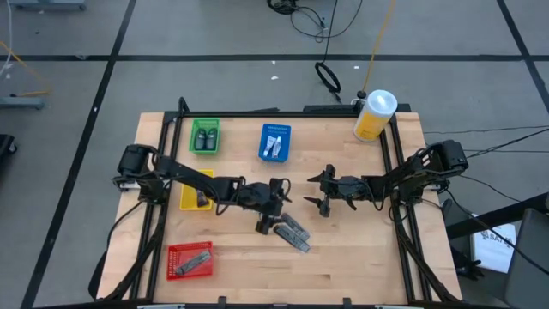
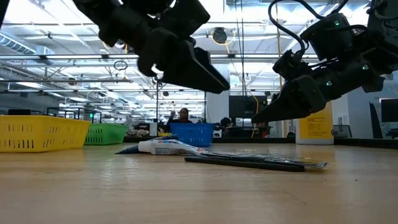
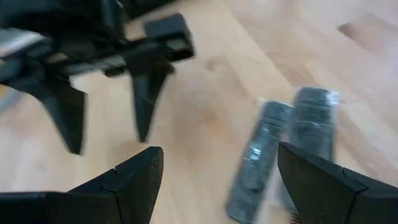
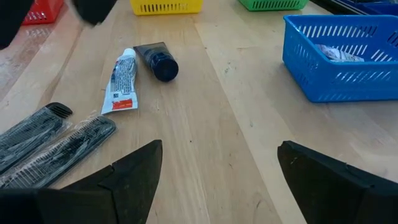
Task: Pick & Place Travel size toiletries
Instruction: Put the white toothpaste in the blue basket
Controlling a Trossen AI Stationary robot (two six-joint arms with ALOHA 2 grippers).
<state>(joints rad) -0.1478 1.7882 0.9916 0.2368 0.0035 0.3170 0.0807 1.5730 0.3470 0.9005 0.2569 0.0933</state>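
At mid-frame of the high view you see both grippers facing each other over the table [image 1: 360, 275]. The left gripper [image 1: 273, 225] hangs with jaws spread, empty, just above two wrapped combs [image 1: 294, 232] lying side by side. The right gripper [image 1: 323, 192], jaws likewise spread and empty, looks toward a white tube [image 4: 121, 81] and a black tube [image 4: 158, 61] lying beside the combs.

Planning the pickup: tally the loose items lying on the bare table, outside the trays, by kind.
Combs: 2
White tube: 1
Black tube: 1
Total: 4
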